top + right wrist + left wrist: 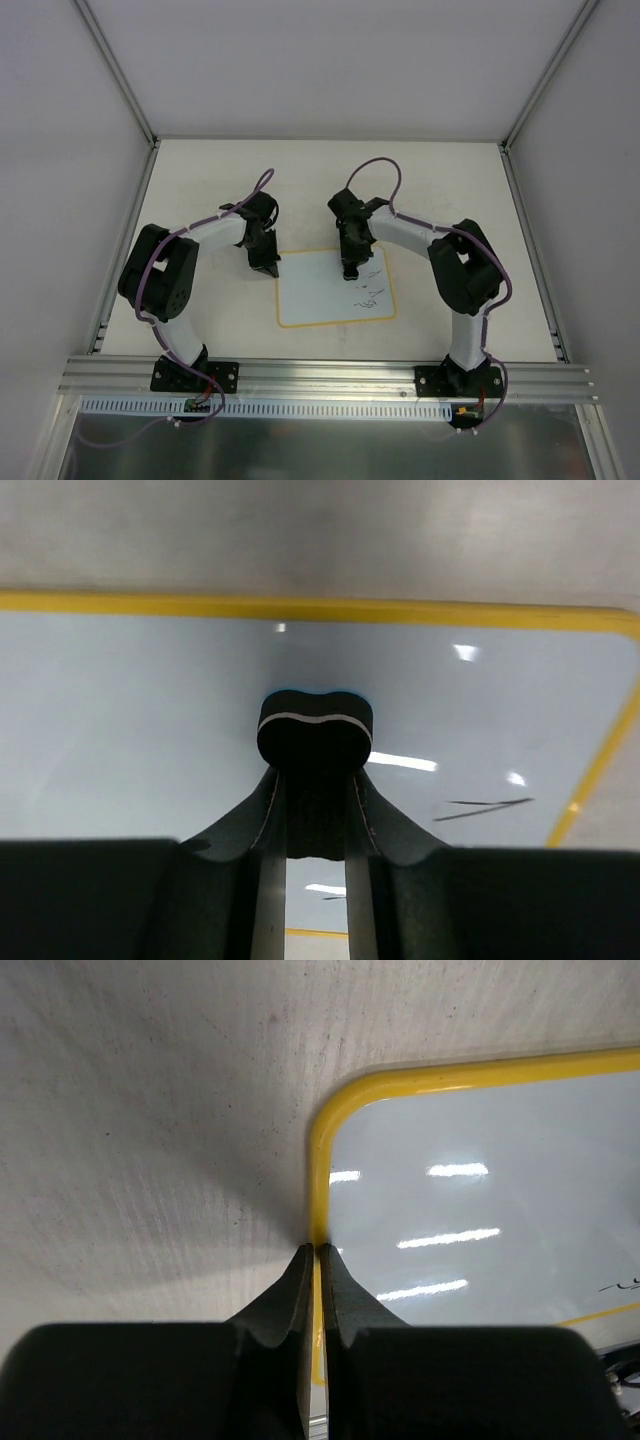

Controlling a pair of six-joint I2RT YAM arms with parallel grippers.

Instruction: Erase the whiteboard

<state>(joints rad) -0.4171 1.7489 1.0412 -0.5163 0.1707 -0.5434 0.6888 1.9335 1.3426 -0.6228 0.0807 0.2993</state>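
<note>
The whiteboard (315, 298) lies flat on the table, white with a yellow rim. Dark scribbles (368, 290) cover its right half; its left half is bare. My left gripper (270, 268) is at the board's far left corner. In the left wrist view the gripper (317, 1252) is shut on nothing, just over the yellow rim (318, 1175) of the board. My right gripper (350, 268) is over the board's far middle. In the right wrist view the gripper (315, 785) is shut on a black eraser (315, 725) that rests on the whiteboard (150, 700). A scribble stroke (485, 808) lies just to its right.
The off-white tabletop (200, 180) surrounds the board. Grey enclosure walls and metal posts (115, 70) stand at the back and sides. An aluminium rail (320, 375) with the arm bases runs along the near edge.
</note>
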